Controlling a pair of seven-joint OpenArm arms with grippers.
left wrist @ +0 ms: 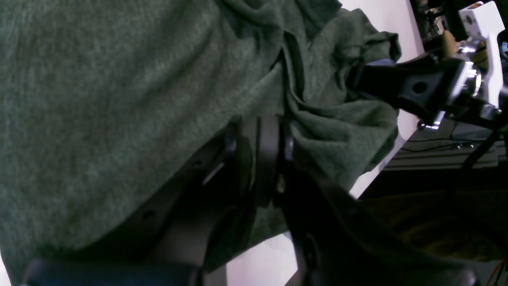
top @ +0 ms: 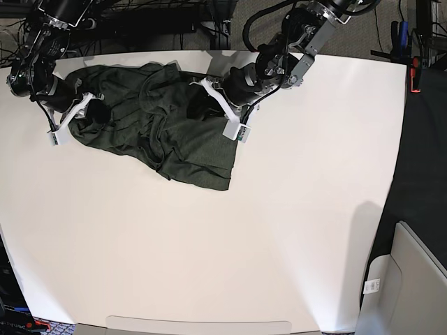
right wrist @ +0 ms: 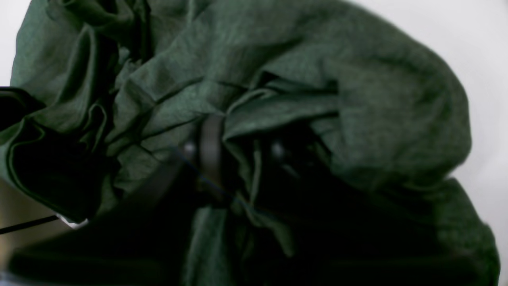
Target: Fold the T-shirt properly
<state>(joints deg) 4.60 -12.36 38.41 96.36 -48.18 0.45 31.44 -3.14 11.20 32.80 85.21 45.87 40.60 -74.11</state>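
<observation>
The dark olive-green T-shirt (top: 174, 139) lies crumpled in a heap at the far left of the white table (top: 279, 230). My left gripper (top: 198, 106) is at the heap's right side. The left wrist view shows it (left wrist: 279, 143) shut on a fold of the T-shirt (left wrist: 119, 99), which fills most of that view. My right gripper (top: 94, 112) is at the heap's left end. In the right wrist view bunched cloth of the T-shirt (right wrist: 377, 99) sits pinched between its fingers (right wrist: 242, 155). The left wrist view also catches the right gripper (left wrist: 353, 81) clamped on a bunched edge.
The table's far edge runs just behind the shirt, with cables and dark equipment (top: 160, 21) beyond it. A grey bin (top: 412, 279) stands off the table at the lower right. Dark floor (top: 426, 153) runs along the table's right side.
</observation>
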